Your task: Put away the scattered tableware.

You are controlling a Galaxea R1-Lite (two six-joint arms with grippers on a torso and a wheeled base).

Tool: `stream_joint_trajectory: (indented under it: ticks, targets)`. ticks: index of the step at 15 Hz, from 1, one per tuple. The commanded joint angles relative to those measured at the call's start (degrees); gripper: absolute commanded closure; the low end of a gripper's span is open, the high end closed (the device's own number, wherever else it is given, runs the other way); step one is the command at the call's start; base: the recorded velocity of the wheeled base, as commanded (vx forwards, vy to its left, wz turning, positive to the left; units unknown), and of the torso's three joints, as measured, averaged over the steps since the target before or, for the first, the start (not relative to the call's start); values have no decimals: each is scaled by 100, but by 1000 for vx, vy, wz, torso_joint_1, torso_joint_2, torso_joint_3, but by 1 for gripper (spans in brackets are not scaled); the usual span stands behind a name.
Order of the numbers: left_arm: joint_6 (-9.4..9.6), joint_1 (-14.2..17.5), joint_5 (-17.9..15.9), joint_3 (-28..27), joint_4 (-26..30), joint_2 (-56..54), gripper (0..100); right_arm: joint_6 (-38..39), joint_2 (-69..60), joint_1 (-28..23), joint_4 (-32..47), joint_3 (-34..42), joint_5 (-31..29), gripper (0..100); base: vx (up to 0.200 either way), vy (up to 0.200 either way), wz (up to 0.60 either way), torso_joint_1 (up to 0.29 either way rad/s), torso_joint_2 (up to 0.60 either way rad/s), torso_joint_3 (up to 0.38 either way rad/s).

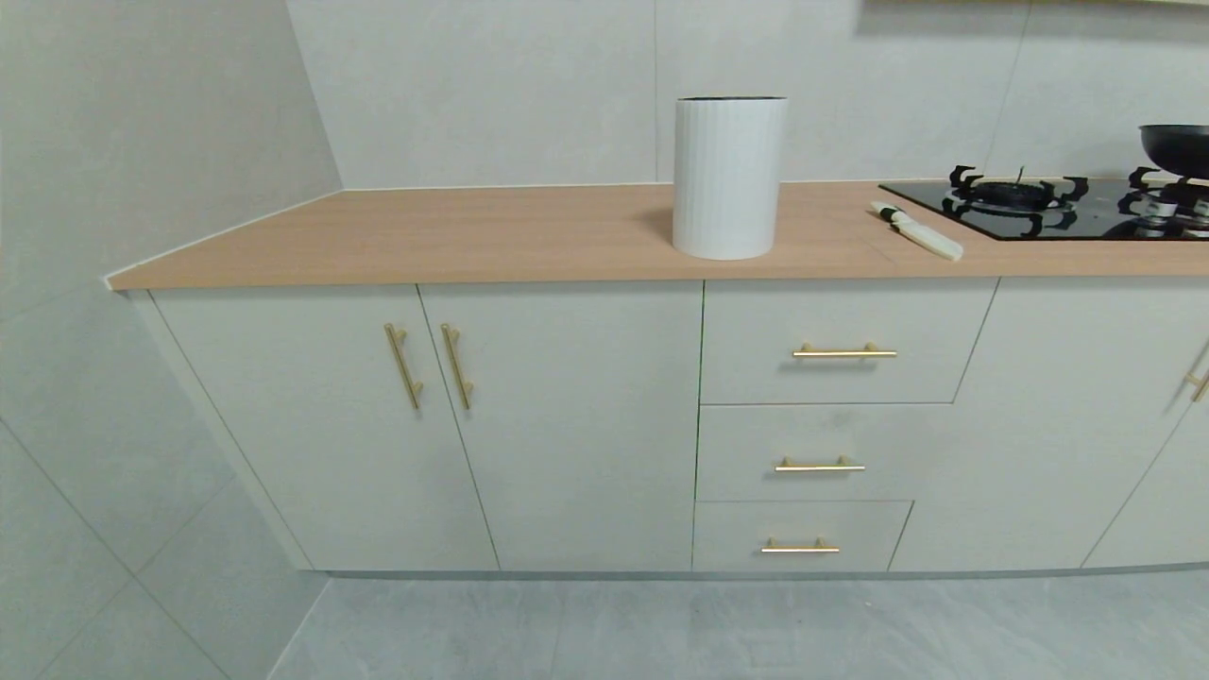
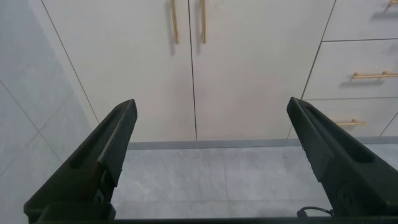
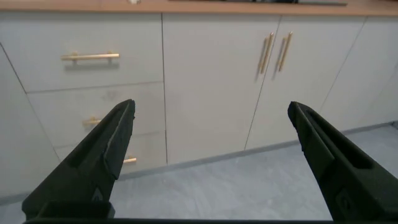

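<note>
Tableware on the wooden countertop (image 1: pixel 472 236) comes down to one pale knife (image 1: pixel 916 229) with a dark band near its far end. It lies flat and at an angle, just beside the front left corner of the black gas hob (image 1: pixel 1048 212). Left of the knife and apart from it, a tall white ribbed holder (image 1: pixel 728 177) stands upright on the counter. A dark pan (image 1: pixel 1176 146) sits on the right burner of the hob. Under the counter are two cabinet doors (image 1: pixel 567 425) with brass handles and a stack of three drawers (image 1: pixel 841 351), all closed. The left gripper (image 2: pixel 211 106) hangs low over the grey floor facing the cabinet doors, fingers spread wide with nothing between them. The right gripper (image 3: pixel 211 106) is likewise wide apart and holds nothing, facing the drawers
</note>
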Motion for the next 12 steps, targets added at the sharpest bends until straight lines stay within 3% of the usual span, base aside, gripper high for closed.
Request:
stream_joint_trajectory:
  ticks: [1, 3, 5, 7, 9, 12]
  targets:
    - [1, 0, -1, 1, -1, 1, 0, 40, -316, -2, -32, 133, 80, 0, 0, 0, 0, 0, 0, 0]
    - [1, 0, -1, 1, -1, 1, 0, 58, -316, -2, -375, 661, 405, 0, 0, 0, 0, 0, 0, 0]
    - [1, 0, -1, 1, -1, 1, 0, 102, -316, -2, -1623, 1707, 968, 0, 0, 0, 0, 0, 0, 0]
    - [1, 0, -1, 1, -1, 1, 0, 190, -316, -2, -2273, 2383, 1557, 0, 0, 0, 0, 0, 0, 0]
    - [1, 0, -1, 1, -1, 1, 0, 682, -316, -2, -2124, 2383, 1882, 0, 0, 0, 0, 0, 0, 0]
    - [1, 0, -1, 1, -1, 1, 0, 831, -316, -2, -1623, 2383, 2014, 0, 0, 0, 0, 0, 0, 0]
